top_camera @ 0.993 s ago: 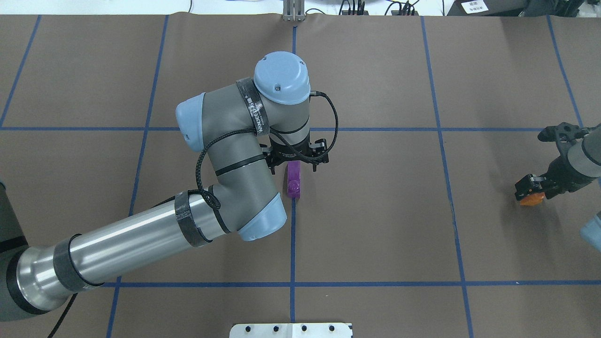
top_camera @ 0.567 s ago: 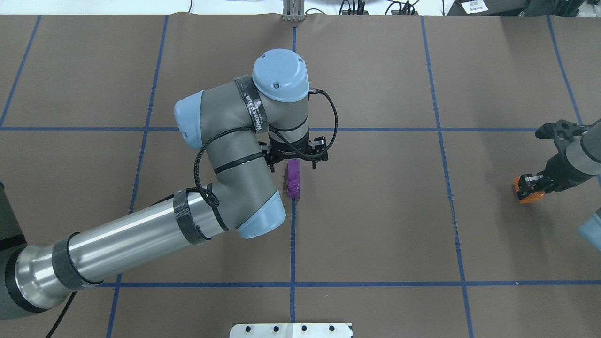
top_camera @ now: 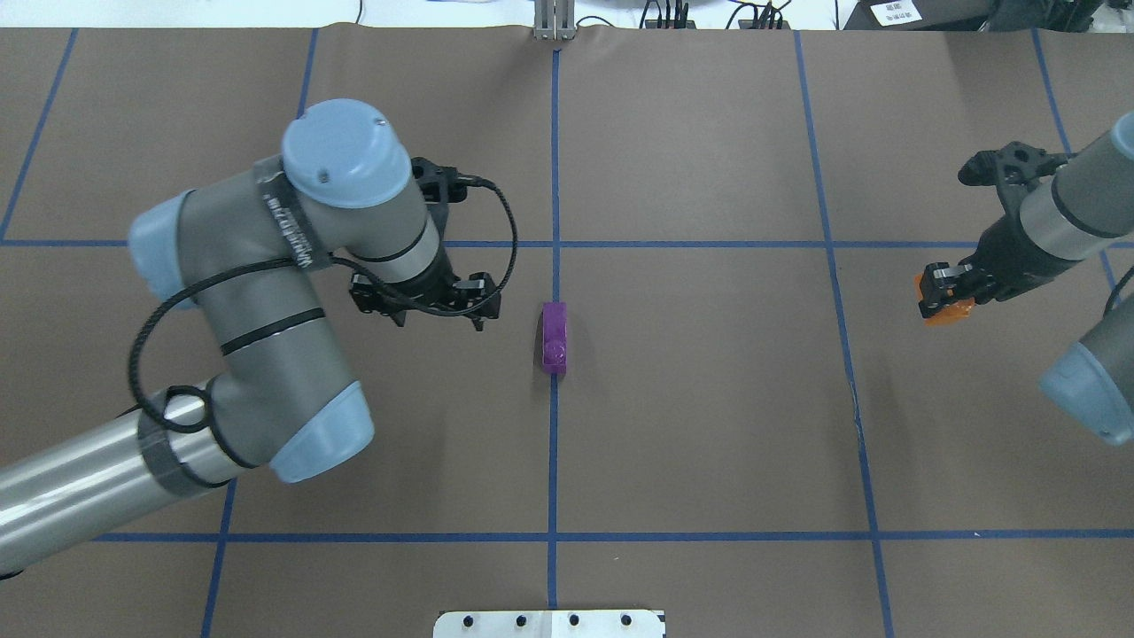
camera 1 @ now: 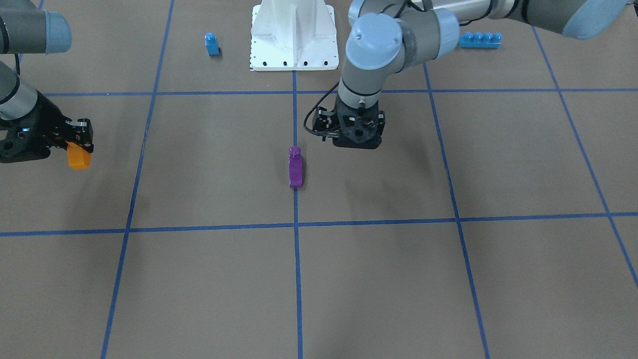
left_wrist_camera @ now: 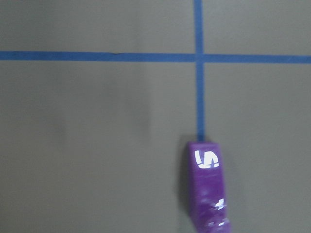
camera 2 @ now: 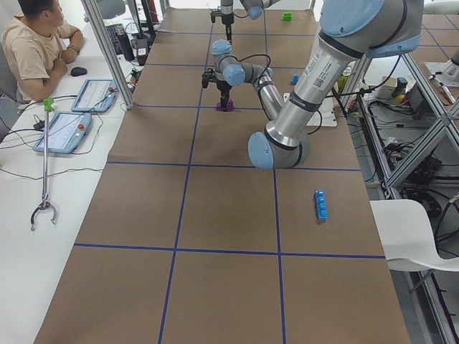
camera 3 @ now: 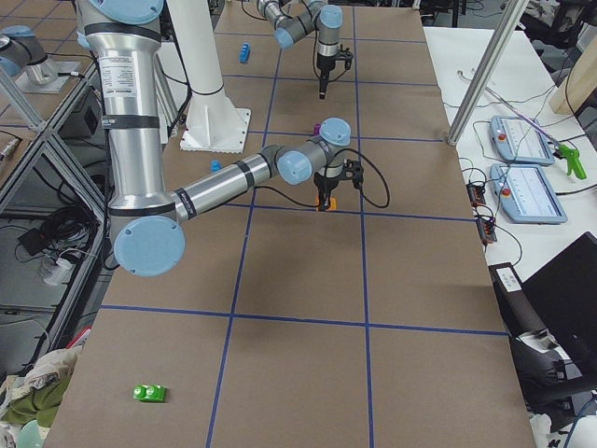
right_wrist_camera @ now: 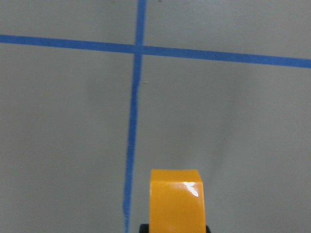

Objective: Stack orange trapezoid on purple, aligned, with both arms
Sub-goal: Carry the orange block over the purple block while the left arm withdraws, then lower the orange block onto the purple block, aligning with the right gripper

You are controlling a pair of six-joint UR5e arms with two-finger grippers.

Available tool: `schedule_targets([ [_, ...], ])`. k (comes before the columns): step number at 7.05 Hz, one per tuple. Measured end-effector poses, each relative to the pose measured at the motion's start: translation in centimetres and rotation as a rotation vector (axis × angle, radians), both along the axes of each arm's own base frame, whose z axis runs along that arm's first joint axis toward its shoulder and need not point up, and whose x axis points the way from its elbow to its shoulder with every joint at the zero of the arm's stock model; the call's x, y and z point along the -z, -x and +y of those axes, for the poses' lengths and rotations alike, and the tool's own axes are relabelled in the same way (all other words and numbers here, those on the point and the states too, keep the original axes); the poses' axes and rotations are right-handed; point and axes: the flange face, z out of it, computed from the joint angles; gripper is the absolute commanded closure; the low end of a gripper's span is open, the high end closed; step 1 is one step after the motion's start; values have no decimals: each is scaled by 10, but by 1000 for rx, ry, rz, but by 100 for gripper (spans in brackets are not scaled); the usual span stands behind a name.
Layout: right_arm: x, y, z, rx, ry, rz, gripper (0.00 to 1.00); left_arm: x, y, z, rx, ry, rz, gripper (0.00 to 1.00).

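Observation:
The purple brick (top_camera: pixel 554 337) rests on the table's centre blue line, lengthwise along it, its stud end toward the robot. It also shows in the front view (camera 1: pixel 295 167) and the left wrist view (left_wrist_camera: pixel 209 191). My left gripper (top_camera: pixel 438 321) is open and empty, hanging left of the purple brick and clear of it; it also shows in the front view (camera 1: pixel 356 137). My right gripper (top_camera: pixel 943 297) is shut on the orange trapezoid (top_camera: pixel 948 313) and holds it above the table at the far right. The orange trapezoid also shows in the front view (camera 1: pixel 79 158) and the right wrist view (right_wrist_camera: pixel 177 199).
A small blue single-stud brick (camera 1: pixel 212 44) and a long blue four-stud brick (camera 1: pixel 479 40) lie near the white robot base (camera 1: pixel 294 35). A green brick (camera 3: pixel 149 393) lies far off to the robot's right. Blue tape lines grid the brown table.
My left gripper has drawn back to the left from over the purple brick, which stays put. My right gripper has carried the orange trapezoid forward and a little toward the centre.

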Motion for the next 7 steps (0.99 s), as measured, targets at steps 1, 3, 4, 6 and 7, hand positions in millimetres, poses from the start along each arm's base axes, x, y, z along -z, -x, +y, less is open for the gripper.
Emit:
schedule_targets([
  [1, 43, 41, 1, -17, 19, -31, 100, -36, 31, 16, -24, -22, -22, 0],
  [3, 148, 164, 26, -62, 78, -66, 100, -76, 61, 32, -37, -21, -60, 0],
  [4, 203, 230, 32, -72, 93, -57, 100, -85, 65, 34, -38, -15, -71, 0],
  [6, 281, 325, 44, -96, 125, -23, 100, -93, 63, 35, -41, -4, -84, 0],
  [7, 292, 344, 52, -104, 118, -12, 100, -94, 62, 36, -43, -2, -86, 0],
])
